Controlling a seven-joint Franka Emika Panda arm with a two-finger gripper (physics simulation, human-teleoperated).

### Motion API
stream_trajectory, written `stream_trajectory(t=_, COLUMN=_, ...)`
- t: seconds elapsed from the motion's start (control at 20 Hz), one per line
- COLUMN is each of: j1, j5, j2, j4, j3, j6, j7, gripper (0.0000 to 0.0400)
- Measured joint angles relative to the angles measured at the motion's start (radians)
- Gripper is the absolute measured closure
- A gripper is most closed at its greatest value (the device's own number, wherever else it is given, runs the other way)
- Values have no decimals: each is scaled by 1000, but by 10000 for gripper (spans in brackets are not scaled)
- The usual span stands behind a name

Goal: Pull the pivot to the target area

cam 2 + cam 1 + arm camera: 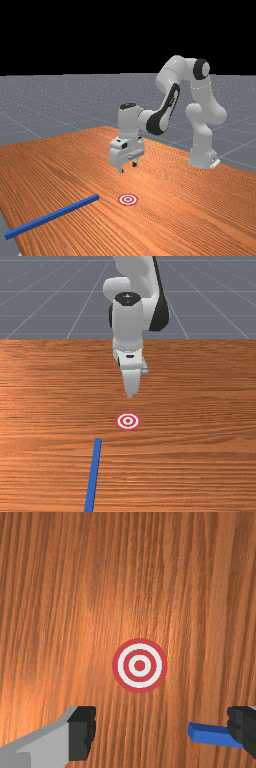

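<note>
My gripper (128, 167) hangs above the table, its two fingers apart with nothing between them; in the wrist view the gripper (162, 727) is open too. The flat red-and-white target (128, 421) lies just ahead of the hand, toward the front camera. A long, thin blue bar (93, 476) rests beyond the target, off to the front view's left, its near end apart from the rings. Part of the blue bar (212, 735) passes behind one fingertip in the wrist view, well below it.
The wooden table (165, 220) spreads around the target. In the far view, the bar's far end appears to reach past the table's edge at the left. The arm's base (202, 155) stands at the far view's right.
</note>
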Motion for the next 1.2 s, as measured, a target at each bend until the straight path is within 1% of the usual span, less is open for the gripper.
stream_trajectory(t=0.1, j1=-26, j5=-11, j2=1, j4=0, j3=21, j6=0, j7=-142, gripper=1)
stream_trajectory(t=0.15, j1=-27, j5=-10, j2=1, j4=0, j3=18, j6=0, j7=-133, gripper=0)
stream_trajectory(t=0.2, j1=-42, j5=-16, j2=1, j4=1, j3=29, j6=-1, j7=-213, gripper=0)
stream_trajectory(t=0.25, j1=-44, j5=-14, j2=1, j4=1, j3=25, j6=-1, j7=-205, gripper=0)
stream_trajectory(t=0.35, j1=-36, j5=-3, j2=1, j4=2, j3=5, j6=-1, j7=-109, gripper=0)
stream_trajectory(t=0.4, j1=-53, j5=-9, j2=2, j4=3, j3=16, j6=-1, j7=-196, gripper=0)
stream_trajectory(t=0.45, j1=-52, j5=-4, j2=2, j4=3, j3=8, j6=-2, j7=-162, gripper=0)
stream_trajectory(t=0.6, j1=-65, j5=-13, j2=46, j4=75, j3=19, j6=-29, j7=-231, gripper=0)
stream_trajectory(t=0.65, j1=-61, j5=-11, j2=53, j4=76, j3=13, j6=-18, j7=-198, gripper=0)
stream_trajectory(t=0.7, j1=-74, j5=-20, j2=64, j4=75, j3=28, j6=-6, j7=-274, gripper=0)
stream_trajectory(t=0.85, j1=-89, j5=-33, j2=89, j4=72, j3=44, j6=18, j7=-357, gripper=0)
stream_trajectory(t=0.9, j1=-101, j5=-42, j2=94, j4=72, j3=57, j6=22, j7=-424, gripper=0)
stream_trajectory(t=1.0, j1=-108, j5=-42, j2=97, j4=72, j3=57, j6=22, j7=-439, gripper=0)
stream_trajectory(t=1.05, j1=-134, j5=-55, j2=99, j4=75, j3=77, j6=20, j7=-559, gripper=0)
stream_trajectory(t=1.1, j1=-146, j5=-57, j2=101, j4=77, j3=79, j6=19, j7=-593, gripper=0)
stream_trajectory(t=1.15, j1=-150, j5=-52, j2=102, j4=80, j3=72, j6=18, j7=-577, gripper=0)
stream_trajectory(t=1.2, j1=-165, j5=-56, j2=104, j4=83, j3=77, j6=17, j7=-626, gripper=0)
